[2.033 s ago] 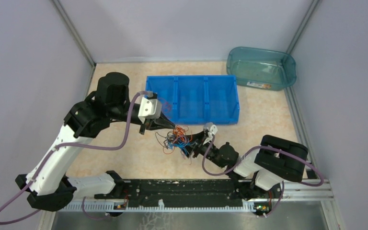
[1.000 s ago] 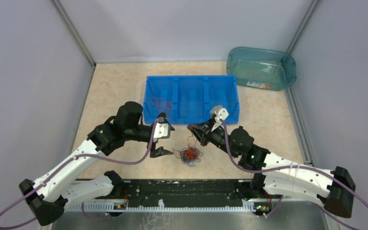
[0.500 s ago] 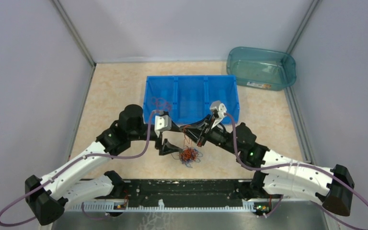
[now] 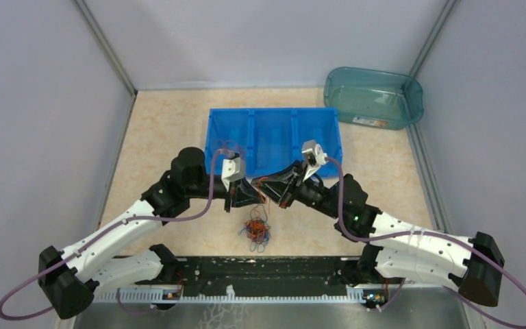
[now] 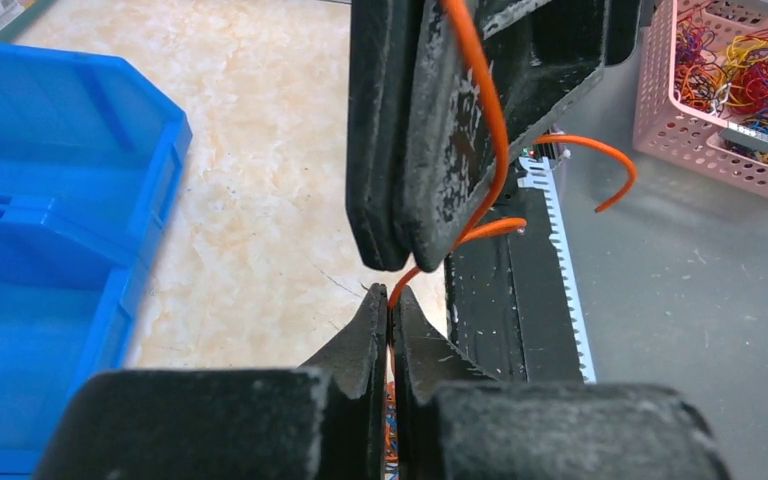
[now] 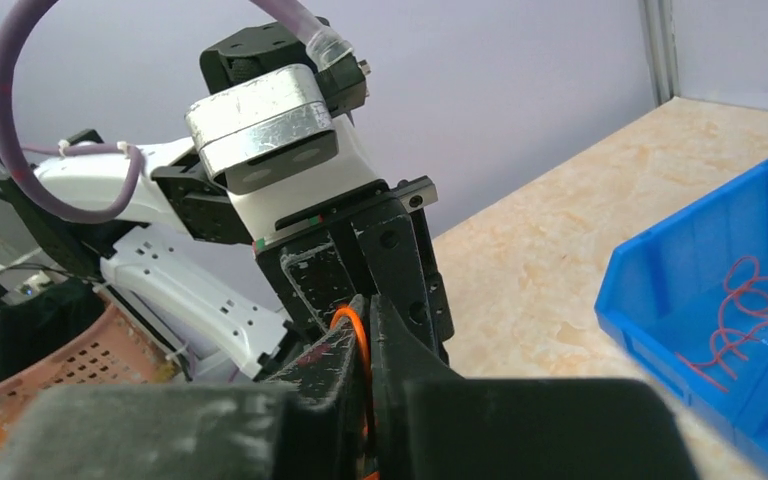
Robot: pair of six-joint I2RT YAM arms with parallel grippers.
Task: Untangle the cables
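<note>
Left tool (image 5: 390, 310) and right tool (image 5: 405, 240), tip to tip above the desk (image 4: 171, 130), each pinch the same orange wire (image 5: 480, 110); the tangle of cables (image 4: 256, 232) sits just below. Such wires look light, limp and snag-prone, best taken by one free strand. Bare desk on either side gives pulling room, with the blue bin (image 4: 335, 144) close behind.

Walled cell with a marbled tabletop.
Plain pale-lilac panels (image 4: 267, 41) are joined by grey metal posts (image 4: 106, 44) at the back corners; the beige marbled tabletop (image 4: 164, 123) is evenly lit, and a black rail (image 4: 267, 271) is fixed along its near edge.
</note>
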